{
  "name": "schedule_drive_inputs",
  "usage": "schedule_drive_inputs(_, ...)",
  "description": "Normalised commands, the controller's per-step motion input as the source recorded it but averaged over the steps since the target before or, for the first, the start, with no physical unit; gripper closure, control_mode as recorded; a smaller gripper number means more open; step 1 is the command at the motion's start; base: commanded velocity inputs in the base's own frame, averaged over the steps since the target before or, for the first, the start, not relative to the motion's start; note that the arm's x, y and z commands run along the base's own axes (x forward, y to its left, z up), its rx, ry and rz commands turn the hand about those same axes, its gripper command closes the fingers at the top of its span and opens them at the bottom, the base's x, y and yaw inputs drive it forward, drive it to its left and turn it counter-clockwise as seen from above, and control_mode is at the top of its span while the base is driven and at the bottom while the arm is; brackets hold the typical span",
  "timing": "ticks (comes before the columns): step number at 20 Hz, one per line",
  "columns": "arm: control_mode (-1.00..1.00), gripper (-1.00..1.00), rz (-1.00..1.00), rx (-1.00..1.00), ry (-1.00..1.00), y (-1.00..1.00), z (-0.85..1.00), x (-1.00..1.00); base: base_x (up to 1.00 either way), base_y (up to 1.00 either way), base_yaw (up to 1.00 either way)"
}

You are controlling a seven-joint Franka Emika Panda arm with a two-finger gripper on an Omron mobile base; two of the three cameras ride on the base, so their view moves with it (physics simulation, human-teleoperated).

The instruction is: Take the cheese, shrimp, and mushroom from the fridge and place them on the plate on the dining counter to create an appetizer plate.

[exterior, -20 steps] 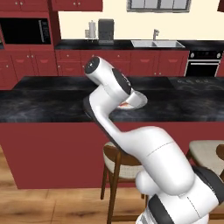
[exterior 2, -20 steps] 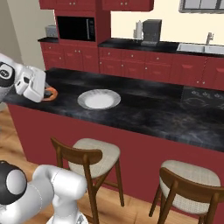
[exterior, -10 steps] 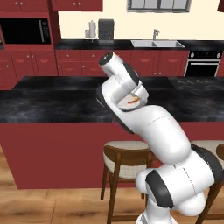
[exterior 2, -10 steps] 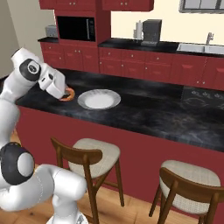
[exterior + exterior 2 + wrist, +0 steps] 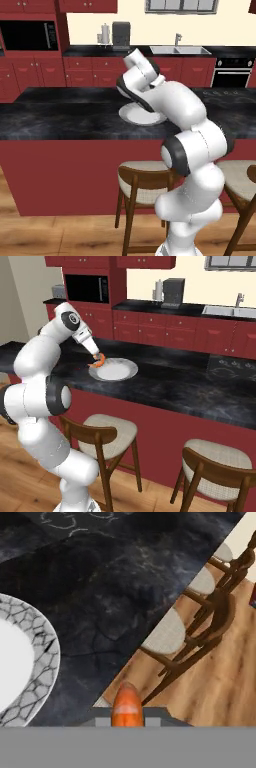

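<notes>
1. Now I see my pincer point(image 5: 98, 362) pinching the shrimp point(image 5: 99, 360), its fingers pressed close on the small orange-pink curl.
2. From the right base view, the shrimp hangs at the far-left rim of the plate point(image 5: 120, 373), low over it; I cannot tell whether it touches the rim.
3. The plate sits on the glossy black marbled top of the dining counter point(image 5: 170, 387), toward its left part in that view, and it looks bare.
4. From the left base view, my arm's upper links stand in front of the plate point(image 5: 136, 116), so part of its pale rim shows beneath them, and the counter point(image 5: 60, 117) stretches left and right.
5. Through the hand view, the shrimp point(image 5: 127, 706) shows as an orange lump at the bottom, the plate point(image 5: 35, 657) with its crackle-patterned rim lies at the left, and dark marbled counter point(image 5: 125, 587) takes up the middle.
6. Wooden stools point(image 5: 107, 432) with cream seats stand along the counter's dark red front, on a wooden floor point(image 5: 220, 682).
7. Behind, a rear run of red cabinets point(image 5: 165, 331) carries a sink point(image 5: 180, 50) and a microwave point(image 5: 87, 288).
</notes>
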Motion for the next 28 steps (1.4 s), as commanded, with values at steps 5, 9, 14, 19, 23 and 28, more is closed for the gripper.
schedule_drive_inputs(5, -1.0, 1.0, 0.0, 0.01, 0.28, -0.12, -0.43, 0.96, 0.0, 0.0, 0.0)
schedule_drive_inputs(9, -1.0, 1.0, 0.0, 0.0, 0.05, -0.01, -0.5, 0.69, 0.0, 0.0, 0.0)
schedule_drive_inputs(14, -1.0, 1.0, 0.01, 0.0, -0.12, 0.0, -0.34, 0.48, 0.0, 0.0, 0.0)
schedule_drive_inputs(19, -1.0, 1.0, 0.0, 0.06, -0.17, 0.0, -0.27, 0.28, 0.0, 0.0, 0.0)
schedule_drive_inputs(23, -1.0, 1.0, 0.0, 0.24, -0.05, 0.0, -0.19, 0.4, 0.0, 0.0, 0.0)
schedule_drive_inputs(28, -1.0, 1.0, 0.02, 0.19, -0.02, 0.0, -0.05, 0.21, 0.0, 0.0, 0.0)
